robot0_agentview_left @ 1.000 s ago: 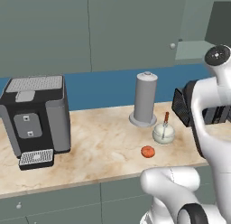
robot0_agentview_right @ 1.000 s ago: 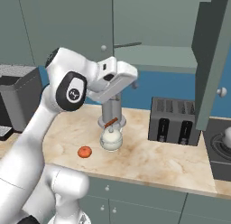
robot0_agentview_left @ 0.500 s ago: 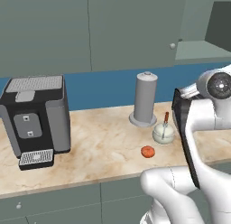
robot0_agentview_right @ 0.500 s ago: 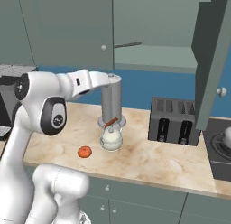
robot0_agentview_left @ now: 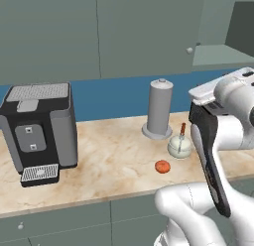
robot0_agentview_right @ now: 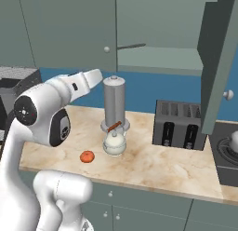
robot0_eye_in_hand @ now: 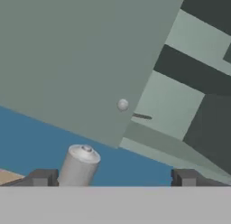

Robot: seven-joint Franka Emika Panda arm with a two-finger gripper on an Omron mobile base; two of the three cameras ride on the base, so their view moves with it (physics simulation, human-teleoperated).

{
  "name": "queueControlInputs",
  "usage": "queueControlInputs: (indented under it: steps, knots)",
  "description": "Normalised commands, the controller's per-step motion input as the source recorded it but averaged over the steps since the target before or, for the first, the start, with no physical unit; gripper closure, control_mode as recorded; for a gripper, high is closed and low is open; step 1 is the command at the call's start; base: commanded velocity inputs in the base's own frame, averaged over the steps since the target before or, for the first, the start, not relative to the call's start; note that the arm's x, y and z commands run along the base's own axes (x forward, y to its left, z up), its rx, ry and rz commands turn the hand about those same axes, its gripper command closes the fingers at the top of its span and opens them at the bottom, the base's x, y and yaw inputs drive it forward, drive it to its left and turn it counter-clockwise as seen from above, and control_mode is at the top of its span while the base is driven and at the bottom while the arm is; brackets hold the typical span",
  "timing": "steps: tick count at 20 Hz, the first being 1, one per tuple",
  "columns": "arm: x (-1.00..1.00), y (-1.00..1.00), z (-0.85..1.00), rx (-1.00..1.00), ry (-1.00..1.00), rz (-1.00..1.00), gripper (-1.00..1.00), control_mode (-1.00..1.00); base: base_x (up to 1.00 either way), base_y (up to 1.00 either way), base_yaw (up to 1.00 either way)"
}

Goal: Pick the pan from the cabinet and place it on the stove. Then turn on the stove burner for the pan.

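1. Grey-green flat panels make up the wall cabinet; its doors are smooth and matt, with no writing on them. One door stands swung out on the right of the right base view, a small round knob near its lower edge. A second round knob sits on the shut door beside the opening.
2. Inside the open cabinet, a pale shelf carries the pan; only its long thin dark handle can be made out, lying across the shelf just past the shut door's edge. The hand view shows the same handle as a short dark bar.
3. Beige marbled stone forms the counter, backed by a plain blue wall strip.
4. A boxy black and grey coffee machine stands at the left, with a perforated top and a ribbed drip tray. No brand can be read on it.
5. A flat black stove shows at the right edge, with one ringed burner visible.
6. A dark, square toaster with four slots sits beside the stove.
7. A tall, smooth metal cylinder with a small knob on top stands on a round foot.
8. A round white pot with a reddish stick poking out lies just before the cylinder.
9. A small orange fruit rests near the pot.
10. The gripper has its two dark square fingertips spread wide, nothing between them.
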Motion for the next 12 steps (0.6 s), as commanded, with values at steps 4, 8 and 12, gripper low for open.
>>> queueControlInputs:
  steps: [4, 8, 12]
  knots:
    - [0.00, 0.23, 0.33, 0.11, -0.21, 0.24, -1.00, -1.00, 0.00, 0.00, 0.00]
    - [0.04, 0.16, 0.33, 0.12, -0.21, 0.20, -1.00, -1.00, 0.00, 0.00, 0.00]
    - [0.04, 0.10, 0.29, 0.09, -0.17, 0.07, -1.00, -1.00, 0.00, 0.00, 0.00]
